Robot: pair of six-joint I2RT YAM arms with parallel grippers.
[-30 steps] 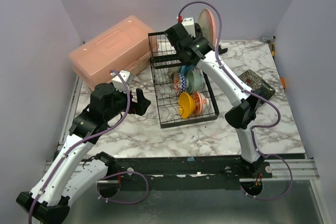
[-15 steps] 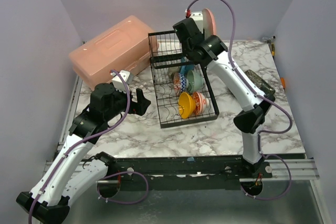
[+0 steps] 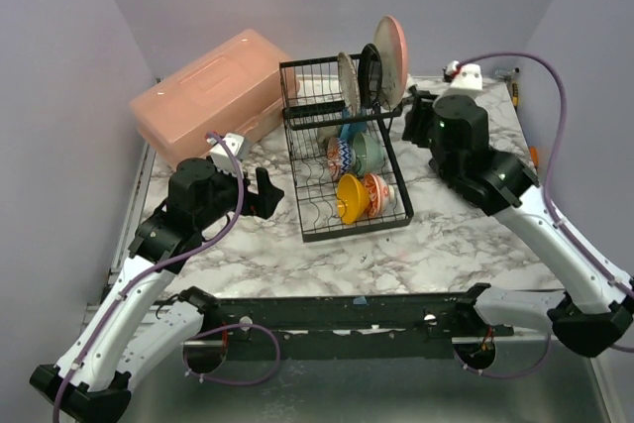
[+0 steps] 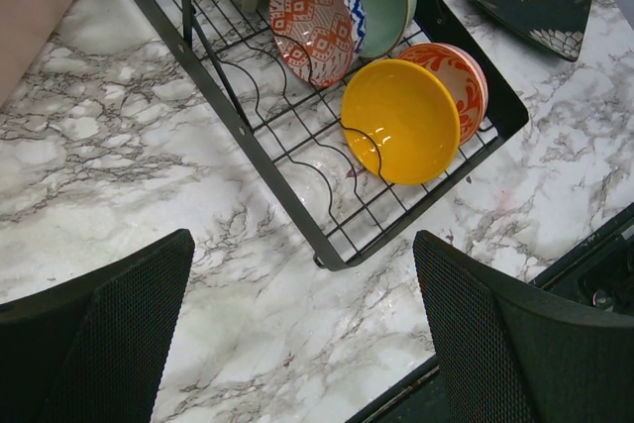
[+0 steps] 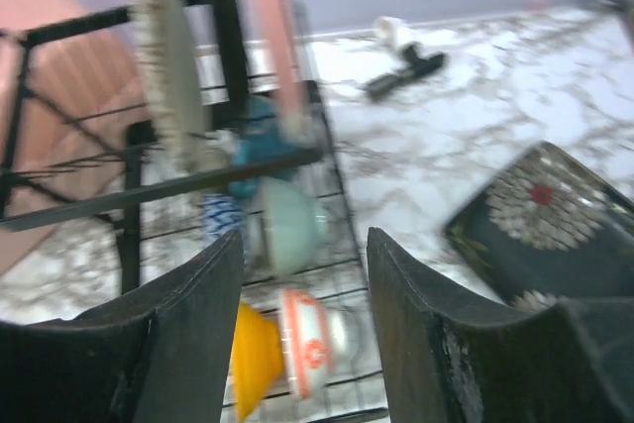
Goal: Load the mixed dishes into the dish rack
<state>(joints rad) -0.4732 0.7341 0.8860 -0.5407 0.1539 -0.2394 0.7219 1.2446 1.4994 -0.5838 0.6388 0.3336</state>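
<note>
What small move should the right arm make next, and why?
Probably lower the right jaws toward the dark flowered plate. It lies flat on the marble table beside the dish rack, apparently the only dish outside it, and those jaws stand open and empty near it.

A yellow bowl [image 4: 401, 121] stands on edge in the dish rack [image 4: 327, 257], against a red-patterned bowl [image 4: 461, 71].

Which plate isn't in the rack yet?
The dark floral plate, lying flat on the table beside the rack; the other three stand upright in its top slots.
</note>
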